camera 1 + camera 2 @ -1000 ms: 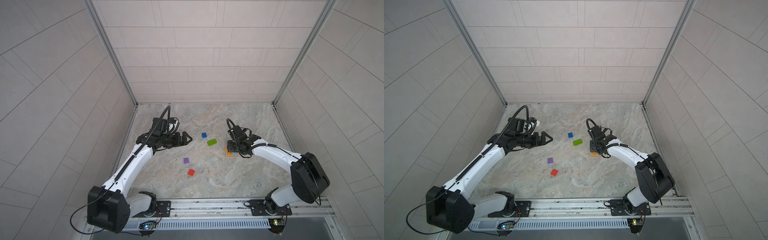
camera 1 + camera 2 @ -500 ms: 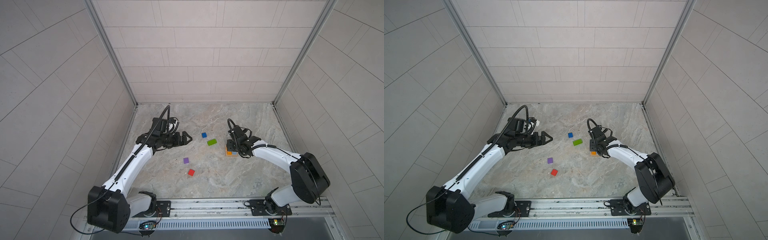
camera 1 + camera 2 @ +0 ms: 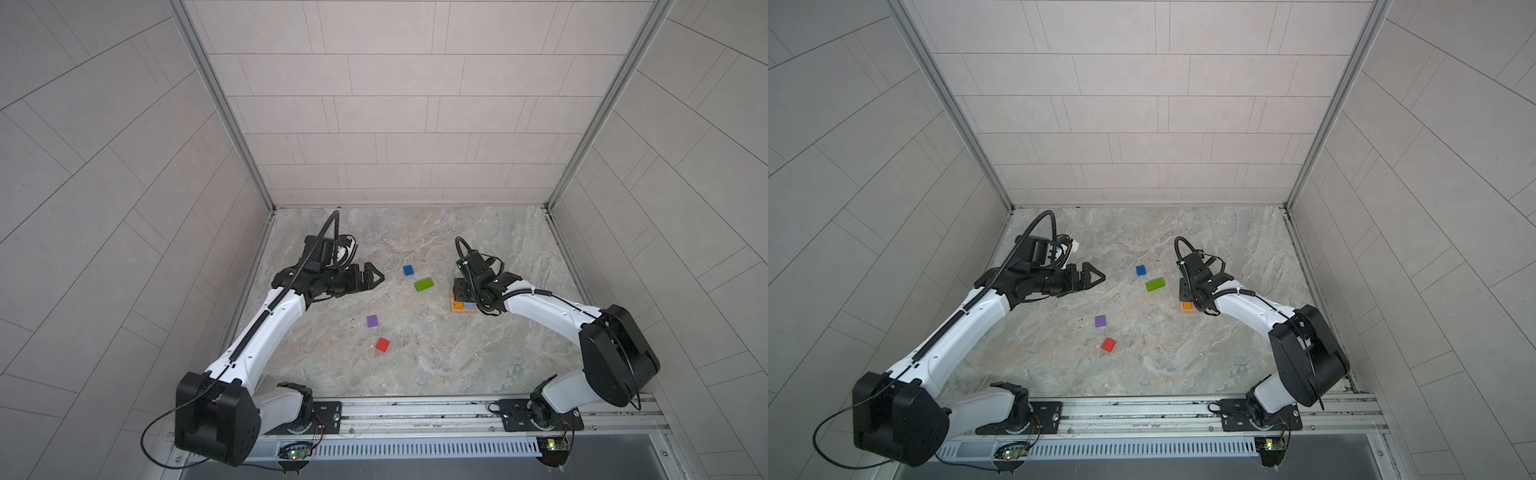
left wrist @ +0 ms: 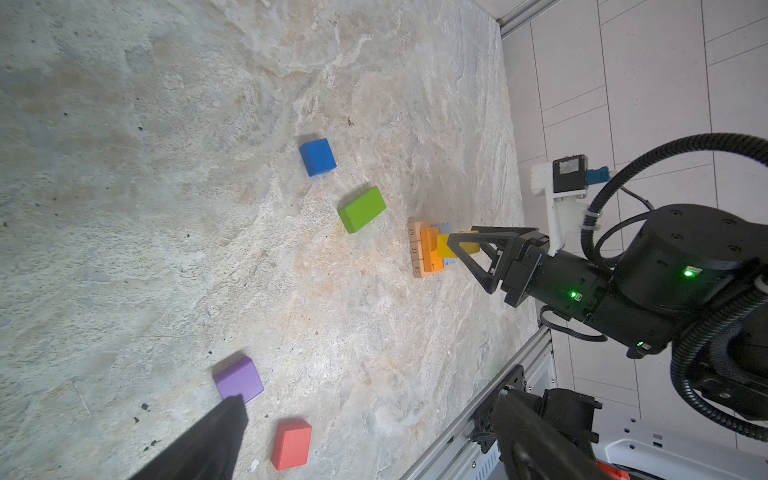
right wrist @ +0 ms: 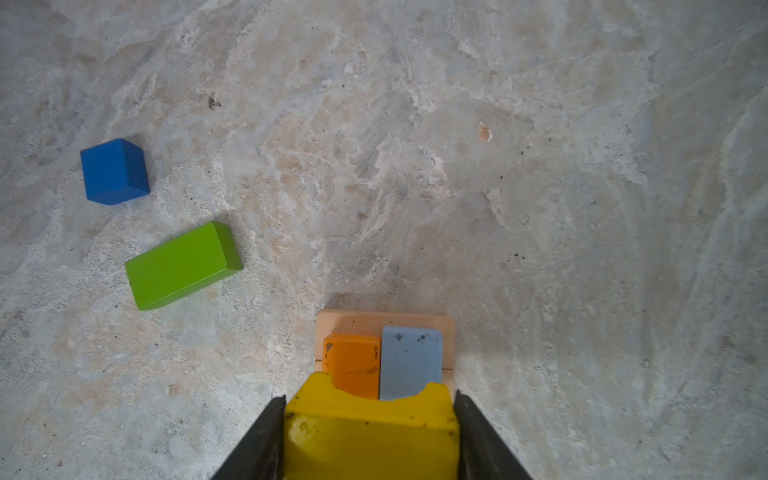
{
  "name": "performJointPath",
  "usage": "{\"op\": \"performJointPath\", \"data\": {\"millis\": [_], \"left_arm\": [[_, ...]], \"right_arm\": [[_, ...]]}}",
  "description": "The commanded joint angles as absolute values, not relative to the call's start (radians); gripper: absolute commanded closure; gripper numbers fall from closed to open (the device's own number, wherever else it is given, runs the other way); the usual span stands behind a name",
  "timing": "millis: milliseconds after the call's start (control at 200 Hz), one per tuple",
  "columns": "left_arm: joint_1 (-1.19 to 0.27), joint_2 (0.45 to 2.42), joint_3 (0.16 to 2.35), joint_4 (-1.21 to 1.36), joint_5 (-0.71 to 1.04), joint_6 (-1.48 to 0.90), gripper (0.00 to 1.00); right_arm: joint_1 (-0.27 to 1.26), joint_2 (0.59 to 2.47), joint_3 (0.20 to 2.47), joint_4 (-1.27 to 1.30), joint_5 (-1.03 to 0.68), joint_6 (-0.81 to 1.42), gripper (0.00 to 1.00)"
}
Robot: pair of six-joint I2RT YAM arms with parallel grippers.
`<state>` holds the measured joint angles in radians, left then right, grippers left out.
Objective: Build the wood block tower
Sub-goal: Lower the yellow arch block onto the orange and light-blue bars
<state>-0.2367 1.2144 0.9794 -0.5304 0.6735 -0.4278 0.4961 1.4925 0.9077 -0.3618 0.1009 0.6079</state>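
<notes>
While over the tower (image 5: 411, 361), right gripper (image 5: 370, 401) tight on yellow bar (image 5: 370, 440); left gripper (image 3: 379, 276) agape, empty.

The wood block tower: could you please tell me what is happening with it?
The right gripper holds the yellow bar over the orange bar and light-blue bar, which lie side by side on the tan bars. The left gripper hangs open, empty. The green bar, dark-blue cube, purple cube and red cube lie loose.
</notes>
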Motion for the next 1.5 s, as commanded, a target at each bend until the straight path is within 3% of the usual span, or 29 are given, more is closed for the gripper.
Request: {"op": "performJointPath", "data": {"millis": [0,1491], "left_arm": [[-0.23,1.205,0.966,-0.523,0.682,-0.425,0.0],[-0.23,1.205,0.964,-0.525,0.681,-0.425,0.0]], "right_arm": [[0.491,1.504,0.916,-0.353,0.123,0.623,0.51],[0.49,1.54,0.891,-0.327,0.118,0.639,0.48]]}}
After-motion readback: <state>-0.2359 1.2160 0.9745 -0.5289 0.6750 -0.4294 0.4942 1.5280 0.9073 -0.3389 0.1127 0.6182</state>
